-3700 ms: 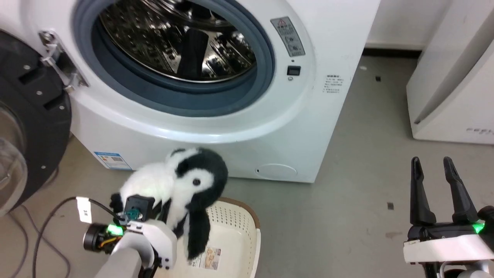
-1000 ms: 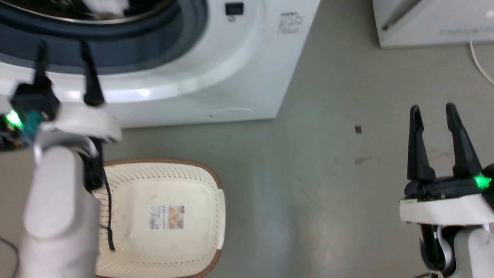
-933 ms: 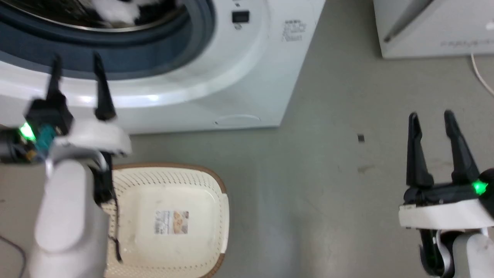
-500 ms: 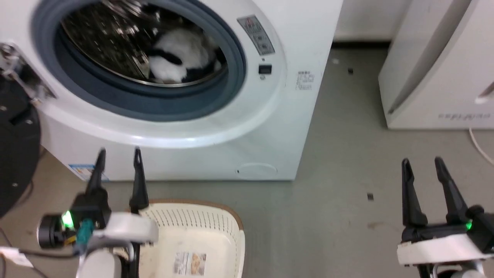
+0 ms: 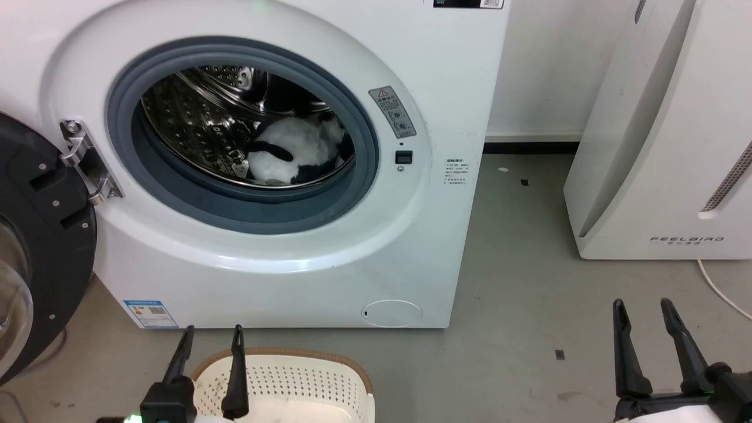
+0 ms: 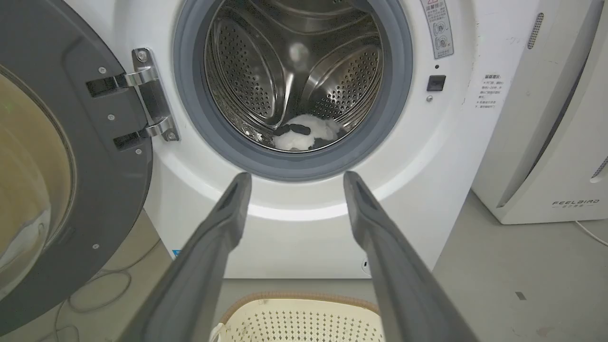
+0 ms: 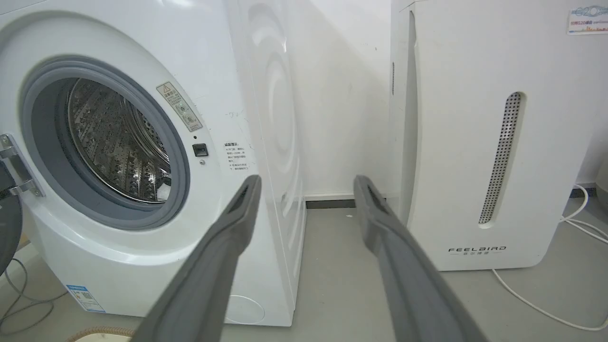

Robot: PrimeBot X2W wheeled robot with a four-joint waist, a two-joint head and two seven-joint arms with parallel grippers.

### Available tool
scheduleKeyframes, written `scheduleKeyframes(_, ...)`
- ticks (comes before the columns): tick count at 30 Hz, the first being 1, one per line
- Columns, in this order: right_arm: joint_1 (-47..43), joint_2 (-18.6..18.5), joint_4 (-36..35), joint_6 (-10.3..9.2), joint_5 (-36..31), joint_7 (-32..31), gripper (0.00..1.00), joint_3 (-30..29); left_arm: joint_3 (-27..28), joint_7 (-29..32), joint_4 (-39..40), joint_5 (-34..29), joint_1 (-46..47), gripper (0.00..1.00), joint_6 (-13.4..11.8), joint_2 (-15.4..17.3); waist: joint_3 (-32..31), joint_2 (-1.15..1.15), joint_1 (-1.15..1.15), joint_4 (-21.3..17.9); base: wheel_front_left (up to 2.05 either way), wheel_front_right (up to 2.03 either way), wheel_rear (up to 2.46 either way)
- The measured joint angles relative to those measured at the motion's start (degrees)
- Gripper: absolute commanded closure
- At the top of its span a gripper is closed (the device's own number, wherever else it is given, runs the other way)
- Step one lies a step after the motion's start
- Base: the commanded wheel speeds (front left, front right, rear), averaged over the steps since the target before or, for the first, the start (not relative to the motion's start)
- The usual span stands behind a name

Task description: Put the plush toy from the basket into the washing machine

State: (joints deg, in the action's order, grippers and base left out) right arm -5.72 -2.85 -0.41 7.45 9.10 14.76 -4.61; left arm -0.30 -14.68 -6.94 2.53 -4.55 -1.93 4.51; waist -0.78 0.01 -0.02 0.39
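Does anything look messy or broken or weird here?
Nothing looks spilled or broken. The one funny sight is the plush toy lying crumpled low in the steel drum of the washing machine, where clothes usually go. The black door hangs wide open at the left, and the basket sits on the floor in front.

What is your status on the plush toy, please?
Left gripper open, empty, by basket. Right gripper open, empty. Toy inside washer. Door open, nothing blocking.

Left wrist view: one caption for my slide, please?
Open left gripper faces washing machine; plush toy inside drum, basket below.
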Motion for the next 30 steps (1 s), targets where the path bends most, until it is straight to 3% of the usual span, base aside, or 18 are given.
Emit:
scheduleKeyframes(1, -0.2, 0.0, 0.1, 0.00, 0.0, 0.0, 0.00, 0.0, -0.1, 0.0, 0.0, 0.0, -0.4, 0.00, 0.0, -0.1, -0.3, 0.00, 0.00, 0.0, 0.00, 0.00, 0.00)
scheduleKeyframes(2, -0.3, 0.0, 0.2, 0.00, 0.0, 0.0, 1.00, 0.0, -0.1, 0.0, -0.1, 0.0, -0.6, 1.00, -0.1, -0.2, -0.4, 0.00, 0.00, 0.0, 0.00, 0.00, 0.00)
scheduleKeyframes(30, 0.1, 0.0, 0.1, -0.01, -1.2, -2.6, 1.00, 0.8, -0.1, 2.7, 0.9, 0.0, -0.4, 1.00, 0.1, -0.3, -0.3, 0.00, 0.02, -0.1, 0.00, 0.00, 0.00)
